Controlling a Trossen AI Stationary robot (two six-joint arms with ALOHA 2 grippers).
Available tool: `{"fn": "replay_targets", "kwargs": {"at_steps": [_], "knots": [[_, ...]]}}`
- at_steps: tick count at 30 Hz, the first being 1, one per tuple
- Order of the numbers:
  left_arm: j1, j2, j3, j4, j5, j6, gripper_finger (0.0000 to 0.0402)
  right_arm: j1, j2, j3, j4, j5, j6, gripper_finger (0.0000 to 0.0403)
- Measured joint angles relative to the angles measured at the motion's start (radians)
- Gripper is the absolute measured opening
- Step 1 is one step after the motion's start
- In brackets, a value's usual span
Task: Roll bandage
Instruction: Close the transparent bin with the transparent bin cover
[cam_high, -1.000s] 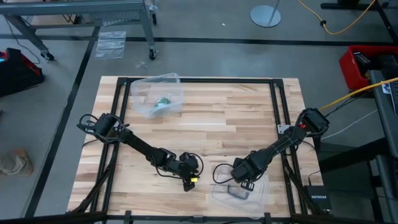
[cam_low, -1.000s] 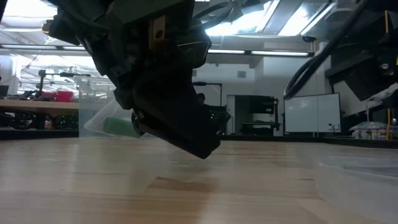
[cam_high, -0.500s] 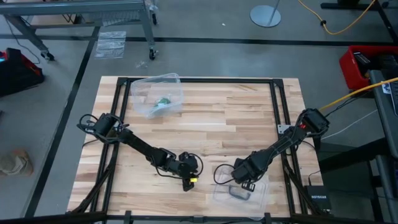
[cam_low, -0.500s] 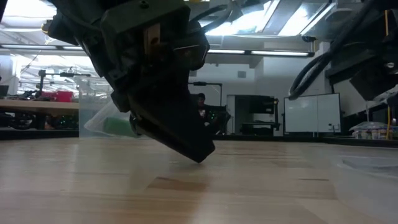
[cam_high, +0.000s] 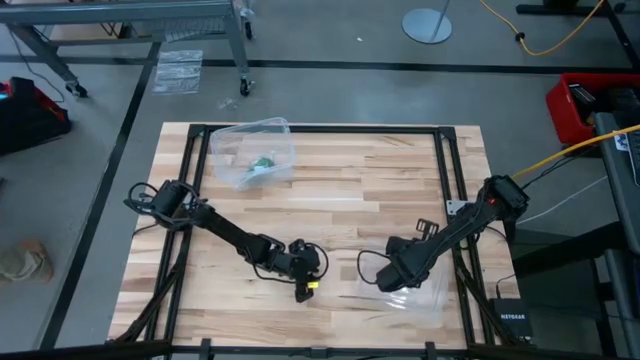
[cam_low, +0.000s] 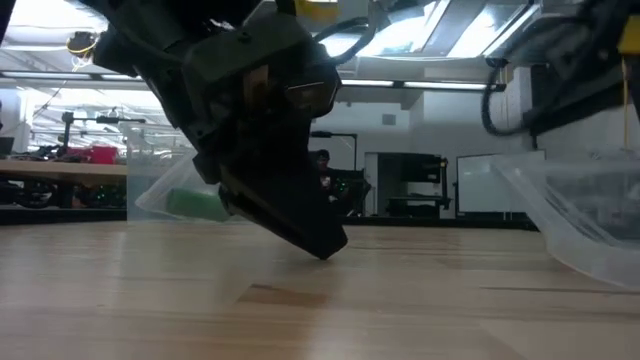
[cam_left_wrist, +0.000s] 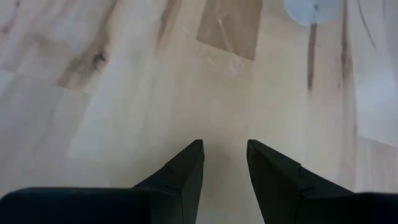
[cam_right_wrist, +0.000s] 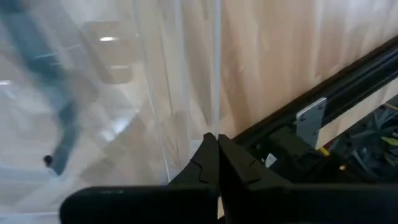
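The bright green bandage (cam_high: 262, 162) lies inside a clear plastic tub (cam_high: 255, 150) at the table's far left, and shows through the tub's wall in the low view (cam_low: 195, 203). My left gripper (cam_high: 303, 291) hangs open just above the bare wood near the front edge, with nothing between its fingers (cam_left_wrist: 225, 144). My right gripper (cam_high: 393, 283) is shut on a second clear plastic box (cam_high: 412, 296) at the front right. The box also shows tilted in the low view (cam_low: 585, 225). My right gripper (cam_right_wrist: 217, 135) pinches the clear box's thin wall at its upper edge (cam_right_wrist: 215, 121) between its two fingers. The fingers slant down from above. The box hangs tilted with the held side raised. I cannot tell whether its lower end rests on the table.
A black metal frame runs along the table's edges, close beside the held box on the right (cam_right_wrist: 311, 118). A dark oblong shape (cam_right_wrist: 62, 124) shows through the box's wall. Bare wood (cam_high: 350, 200) lies between the two arms and the far tub.
My right gripper has shut on the clear box's wall, risen and tipped more steeply downward. The box lay flat on the table before. It now stands tilted with one side lifted, shifted a little toward the table's right edge.
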Motion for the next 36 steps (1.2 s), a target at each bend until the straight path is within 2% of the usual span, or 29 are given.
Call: {"fn": "replay_targets", "kwargs": {"at_steps": [5, 11, 18, 22, 25, 28, 33, 36], "knots": [[0.024, 0.0, 0.0, -0.003, 0.001, 0.054, 0.012, 0.0, -0.001, 0.096, -0.058, 0.057, 0.058, 0.0002], [0.07, 0.0, 0.0, -0.01, 0.0, 0.142, 0.012, 0.02, -0.001, 0.194, -0.054, 0.065, 0.12, 0.0002], [0.132, -0.028, 0.0, -0.1, -0.009, 0.276, 0.012, 0.077, -0.002, 0.254, -0.054, 0.048, 0.16, 0.0001], [0.178, -0.034, 0.0, -0.108, -0.014, 0.397, 0.012, 0.101, -0.002, 0.284, -0.054, 0.049, 0.162, 0.0001], [0.22, -0.034, 0.0, -0.104, -0.003, 0.426, 0.012, 0.114, -0.002, 0.308, -0.054, 0.072, 0.162, 0.0001], [0.256, -0.036, 0.0, -0.089, 0.056, 0.44, 0.0118, 0.115, -0.002, 0.335, -0.054, 0.119, 0.162, 0.0], [0.288, -0.036, 0.0, 0.003, 0.246, 0.509, 0.0093, 0.112, -0.002, 0.391, -0.054, 0.264, 0.157, 0.0], [0.3, -0.037, 0.0, 0.037, 0.349, 0.539, 0.0075, 0.112, -0.002, 0.413, -0.054, 0.311, 0.154, 0.0]]}}
